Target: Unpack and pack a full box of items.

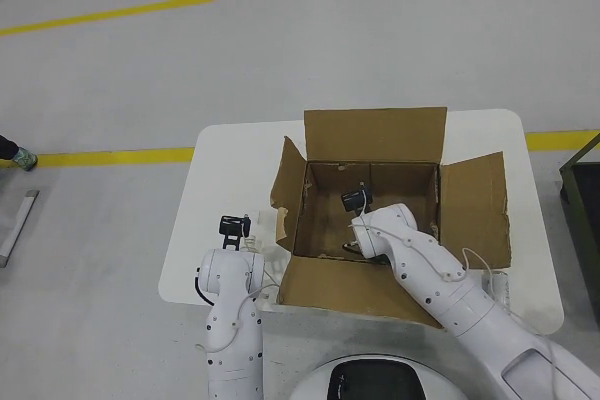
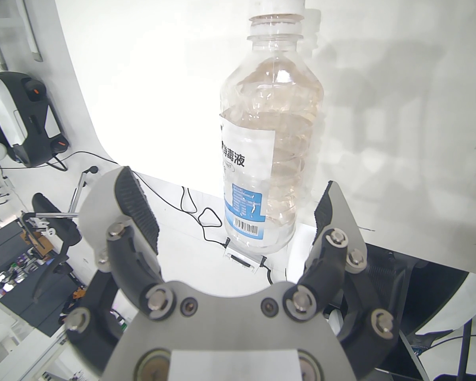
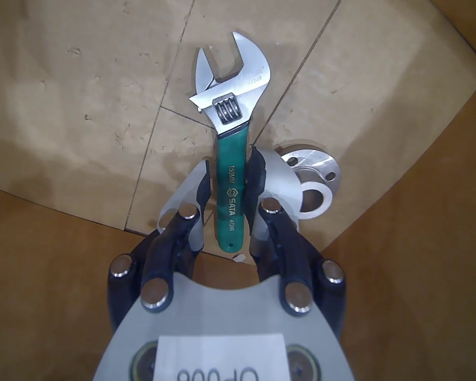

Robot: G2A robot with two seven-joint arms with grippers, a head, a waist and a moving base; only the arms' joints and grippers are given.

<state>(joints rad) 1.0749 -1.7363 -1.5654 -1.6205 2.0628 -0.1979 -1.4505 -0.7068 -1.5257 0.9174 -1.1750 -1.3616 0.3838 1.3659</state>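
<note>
Right end effector [image 3: 231,164] is closing on the wrench [image 3: 232,93] by its green, printed handle, inside the box [image 3: 420,239]; long axis and head are pointed straight away. Left end effector [image 2: 228,184] is held wide; labelled bottle [image 2: 269,128] is laid on its side just ahead, cap pointing away.

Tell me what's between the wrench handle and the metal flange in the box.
One finger of the right tool, closing on the wrench's green handle; the flange lies just past it on the box floor. Seen in the right wrist view.
</note>
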